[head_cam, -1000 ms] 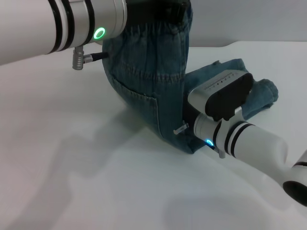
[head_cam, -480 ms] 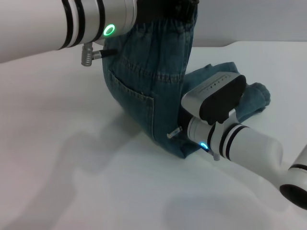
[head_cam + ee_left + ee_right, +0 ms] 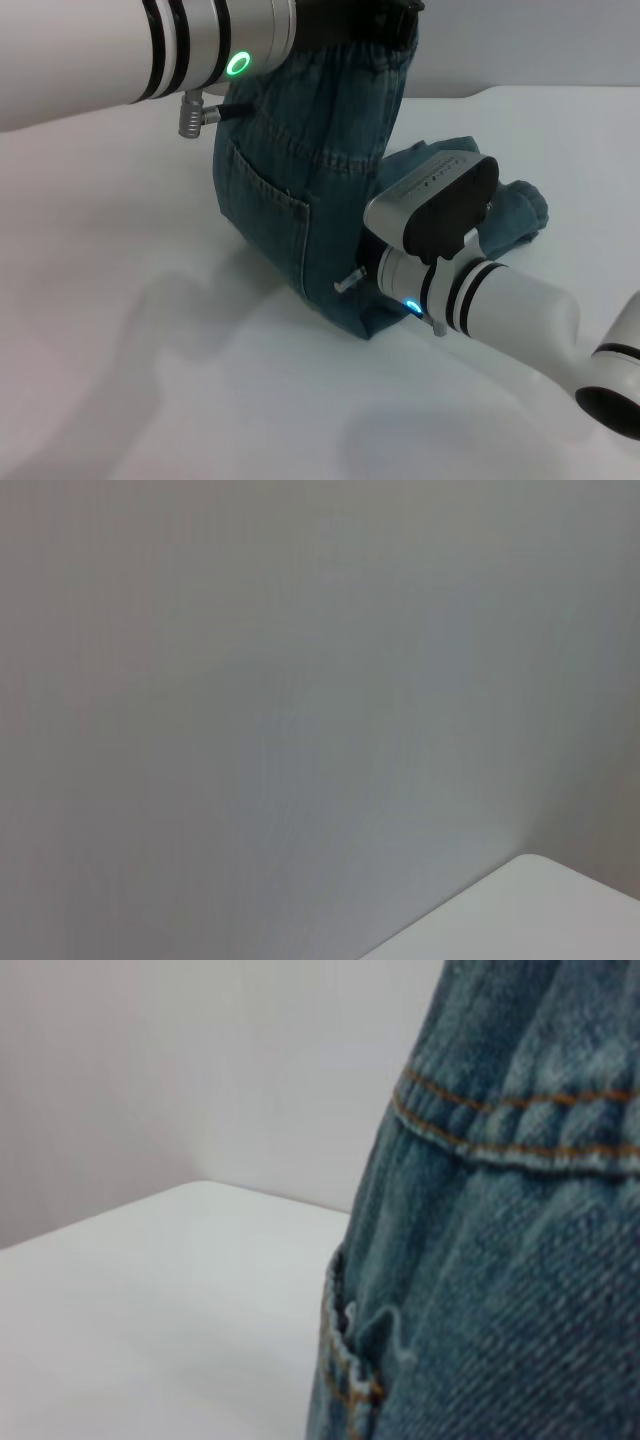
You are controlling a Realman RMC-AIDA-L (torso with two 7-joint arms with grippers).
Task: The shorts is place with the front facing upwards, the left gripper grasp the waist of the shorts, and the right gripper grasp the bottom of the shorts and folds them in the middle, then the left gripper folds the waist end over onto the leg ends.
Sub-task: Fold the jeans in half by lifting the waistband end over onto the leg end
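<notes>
Your left gripper (image 3: 385, 15) pinched the waist (image 3: 360, 52), hanging the shorts (image 3: 310, 190) long-axis upright, waist up, over the table (image 3: 120, 350). Your right gripper (image 3: 437, 205) sat low against the fabric; its grip couldn't be told.

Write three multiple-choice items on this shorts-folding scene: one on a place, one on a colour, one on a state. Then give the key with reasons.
1. Where is the waist of the shorts?
A. Raised above the table, at the left gripper
B. Flat on the table
C. Under the right gripper

2. What colour is the ring light on the left arm?
A. Red
B. Green
C. Blue

3. How do the shorts lie?
A. Spread flat
B. Partly lifted, lower end on the table
C. Wholly airborne

Key: A, the gathered band sits at the top by the left gripper; B, the ring glows green; B, denim rises from the table beside the right gripper.
</notes>
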